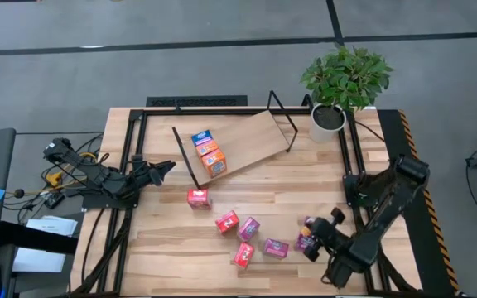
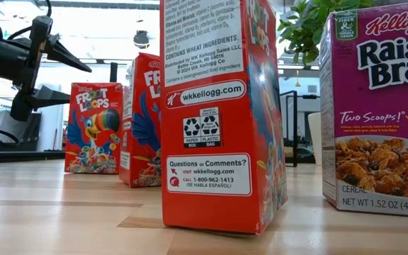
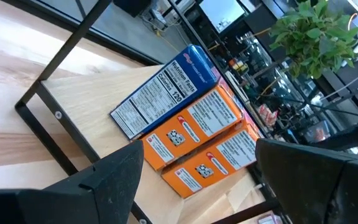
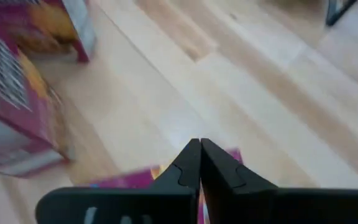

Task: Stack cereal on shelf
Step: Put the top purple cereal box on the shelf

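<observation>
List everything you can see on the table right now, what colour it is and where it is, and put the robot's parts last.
shelf: one, light plywood with black rod ends, tilted, at the table's back middle
blue cereal box: one, lying on the shelf
orange cereal boxes: two, on the shelf beside the blue one
red cereal boxes: three, loose on the table in front of the shelf
magenta cereal boxes: at least three, front right of the table
plant: one, green, in a white pot, back right corner
table: one, slatted wood
left gripper: open, left of the shelf
right gripper: shut, by the magenta boxes
</observation>
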Robot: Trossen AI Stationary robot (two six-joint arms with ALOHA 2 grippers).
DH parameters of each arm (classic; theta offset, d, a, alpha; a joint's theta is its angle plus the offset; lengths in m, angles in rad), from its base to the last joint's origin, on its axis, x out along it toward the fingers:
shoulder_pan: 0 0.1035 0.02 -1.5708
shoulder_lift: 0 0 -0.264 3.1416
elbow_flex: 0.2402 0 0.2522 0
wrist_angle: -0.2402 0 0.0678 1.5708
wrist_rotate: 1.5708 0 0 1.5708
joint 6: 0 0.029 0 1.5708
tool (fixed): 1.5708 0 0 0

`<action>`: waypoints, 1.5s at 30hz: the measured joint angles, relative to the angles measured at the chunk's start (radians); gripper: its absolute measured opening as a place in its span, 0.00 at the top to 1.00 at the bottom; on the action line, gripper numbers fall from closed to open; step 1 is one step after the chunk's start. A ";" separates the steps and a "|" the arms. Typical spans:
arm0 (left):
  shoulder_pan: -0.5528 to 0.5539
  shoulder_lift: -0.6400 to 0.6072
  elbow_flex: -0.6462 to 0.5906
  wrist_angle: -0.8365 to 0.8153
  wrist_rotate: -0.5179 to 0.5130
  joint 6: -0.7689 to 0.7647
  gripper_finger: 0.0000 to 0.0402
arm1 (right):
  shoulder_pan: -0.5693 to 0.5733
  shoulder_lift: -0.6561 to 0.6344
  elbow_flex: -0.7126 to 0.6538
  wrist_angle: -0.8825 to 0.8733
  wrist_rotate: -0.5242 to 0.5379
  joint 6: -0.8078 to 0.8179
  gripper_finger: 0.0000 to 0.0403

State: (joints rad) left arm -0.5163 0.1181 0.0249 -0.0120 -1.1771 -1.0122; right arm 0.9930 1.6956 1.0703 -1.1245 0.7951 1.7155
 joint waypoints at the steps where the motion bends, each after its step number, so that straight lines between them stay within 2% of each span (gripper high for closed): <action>1: 0.000 0.000 0.000 0.000 0.001 -0.004 0.25 | -0.011 -0.028 0.004 0.002 0.004 -0.038 0.92; 4: 0.000 0.000 0.000 0.000 0.013 -0.010 0.25 | -0.025 -0.130 0.036 0.013 -0.033 -0.193 0.94; 6: 0.000 0.000 0.000 0.001 0.013 -0.025 0.25 | -0.021 -0.193 0.059 0.041 -0.128 -0.289 0.96; 8: 0.000 0.000 0.000 0.001 0.013 -0.027 0.25 | -0.008 -0.230 0.063 0.064 -0.235 -0.323 0.98; 10: 0.000 0.000 0.000 0.001 0.013 -0.018 0.25 | 0.009 -0.237 0.063 0.082 -0.281 -0.325 0.98; 13: 0.000 0.000 0.000 0.002 0.014 -0.007 0.25 | 0.031 -0.196 0.063 0.081 -0.255 -0.314 0.96; 18: 0.000 0.000 0.000 0.002 0.021 -0.007 0.25 | -0.016 -0.069 0.062 0.084 -0.286 -0.317 0.95; 23: 0.000 0.000 0.000 0.002 0.021 -0.012 0.25 | -0.063 0.034 0.061 0.193 -0.305 -0.451 0.98; 27: 0.000 0.000 0.000 0.002 0.022 -0.020 0.25 | -0.100 0.067 0.061 0.224 -0.299 -0.530 0.97; 31: 0.000 0.000 0.000 0.002 0.022 -0.020 0.25 | -0.120 0.067 0.048 0.253 -0.272 -0.611 0.95; 37: 0.000 0.000 0.000 0.002 0.025 -0.022 0.25 | -0.157 0.041 -0.017 0.428 -0.278 -0.725 0.98; 41: 0.000 0.000 0.000 0.004 0.038 -0.021 0.25 | -0.150 -0.031 0.012 0.365 -0.203 -0.737 0.97; 45: 0.000 0.000 0.000 0.006 0.047 -0.016 0.25 | -0.173 -0.089 0.015 0.300 -0.196 -0.733 0.95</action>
State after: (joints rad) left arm -0.5164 0.1177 0.0250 -0.0062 -1.1302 -1.0286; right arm 0.8203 1.6067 1.0855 -0.8242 0.5991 0.9825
